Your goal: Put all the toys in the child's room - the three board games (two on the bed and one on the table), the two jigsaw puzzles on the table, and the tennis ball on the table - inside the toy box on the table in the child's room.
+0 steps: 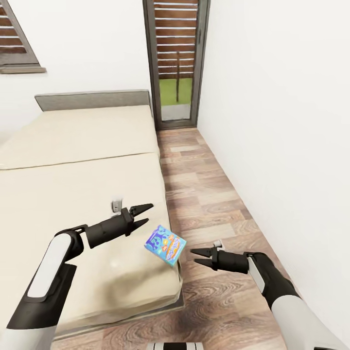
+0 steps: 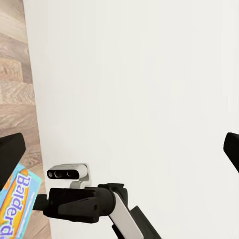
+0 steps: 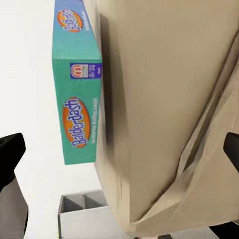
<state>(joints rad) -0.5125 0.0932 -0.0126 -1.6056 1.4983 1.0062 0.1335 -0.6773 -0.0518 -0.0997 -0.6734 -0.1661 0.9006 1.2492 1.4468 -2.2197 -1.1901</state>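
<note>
My left gripper [image 1: 144,215] hangs spread over the bed [image 1: 73,160], holding nothing, and my right gripper [image 1: 196,257] is spread too, out over the wood floor [image 1: 209,194]. The little blue board game [image 1: 165,244] sits tilted at the mattress edge, right between the two.

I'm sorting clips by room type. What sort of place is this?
Most likely a bedroom: a wide bed with a grey headboard, wood floor, a slatted glass door, and a blue board game at the mattress edge.
</note>
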